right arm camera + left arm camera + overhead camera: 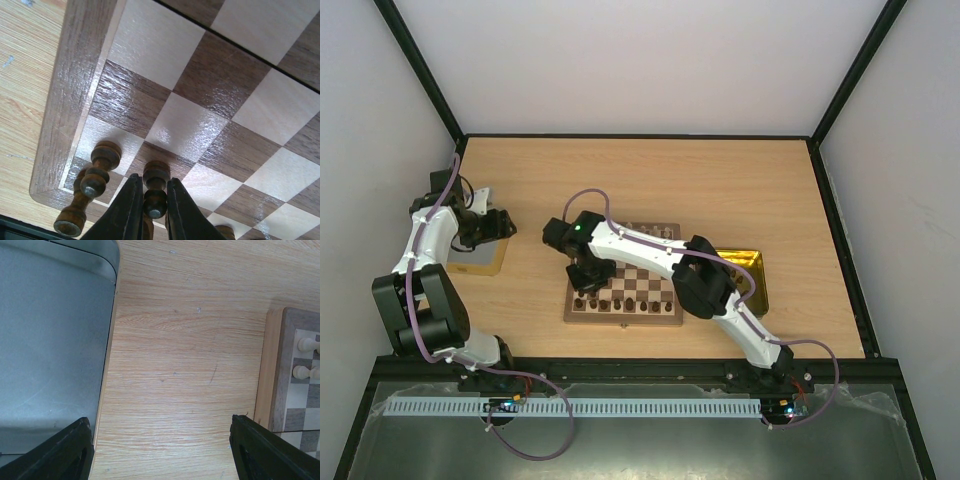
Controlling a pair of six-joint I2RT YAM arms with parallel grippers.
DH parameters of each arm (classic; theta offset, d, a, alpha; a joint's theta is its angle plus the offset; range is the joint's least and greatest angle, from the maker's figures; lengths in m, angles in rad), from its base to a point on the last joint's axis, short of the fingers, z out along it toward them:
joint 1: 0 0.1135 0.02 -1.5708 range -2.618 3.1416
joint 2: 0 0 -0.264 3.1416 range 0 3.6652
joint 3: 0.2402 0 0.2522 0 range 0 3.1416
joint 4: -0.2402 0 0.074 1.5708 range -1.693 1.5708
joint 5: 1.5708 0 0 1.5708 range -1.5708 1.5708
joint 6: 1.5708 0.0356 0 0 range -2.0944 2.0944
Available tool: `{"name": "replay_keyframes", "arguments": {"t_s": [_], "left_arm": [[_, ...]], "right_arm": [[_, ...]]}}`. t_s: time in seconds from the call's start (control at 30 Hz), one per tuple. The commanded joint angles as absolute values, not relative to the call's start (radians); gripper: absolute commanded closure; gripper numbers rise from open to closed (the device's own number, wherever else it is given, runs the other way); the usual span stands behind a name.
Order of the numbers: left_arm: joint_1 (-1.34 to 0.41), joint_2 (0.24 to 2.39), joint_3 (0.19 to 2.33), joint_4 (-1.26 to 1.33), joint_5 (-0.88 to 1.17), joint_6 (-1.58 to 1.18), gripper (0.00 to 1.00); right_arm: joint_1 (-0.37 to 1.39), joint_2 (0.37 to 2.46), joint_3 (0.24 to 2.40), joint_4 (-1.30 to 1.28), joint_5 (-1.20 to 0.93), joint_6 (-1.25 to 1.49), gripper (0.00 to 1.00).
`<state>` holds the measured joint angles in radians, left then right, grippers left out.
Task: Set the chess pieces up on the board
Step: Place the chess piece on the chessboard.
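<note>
- Two jaws of the right gripper are clenched on a dark pawn, low in the middle of the right wrist frame, with no gap showing on either side
- The pawn sits centred between them, held by head and neck. Its foot is toward the lower-left corner of the board, on or just above a square by the border, and I cannot tell which
- Two more dark pieces are just left of the left finger, near it but apart. Another dark head shows at the bottom edge, to the right
- To do this step well, I judge the pawn should go straight down with its foot flat in the middle of its square. The jaws should let go only once it bears its own weight, open a little, then rise vertically so the left finger does not brush the neighbours
- The risk as I see it is that a tilted release on the glossy square tips so small a piece into the row
- The left gripper is released, with its fingers wide apart at the lower corners of its frame and bare table between them
- A grey tray fills the left of that frame, and the board edge with two cream pieces is at the right
- In the top view a gold tray lies right of the board
</note>
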<state>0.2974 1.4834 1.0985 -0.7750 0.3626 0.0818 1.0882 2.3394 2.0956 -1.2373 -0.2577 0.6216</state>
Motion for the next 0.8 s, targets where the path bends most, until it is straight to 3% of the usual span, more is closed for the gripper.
{"name": "replay_keyframes", "arguments": {"t_s": [0.0,0.77], "left_arm": [[0.296,1.473,1.091,-0.778,0.374,0.076,0.25],[0.296,1.477,1.091,-0.777,0.376,0.077,0.25]], "right_arm": [[1.094,2.360,2.137,-1.253,-0.259,0.628,0.88],[1.094,2.365,2.148,-1.276,-0.241,0.620,0.86]]}}
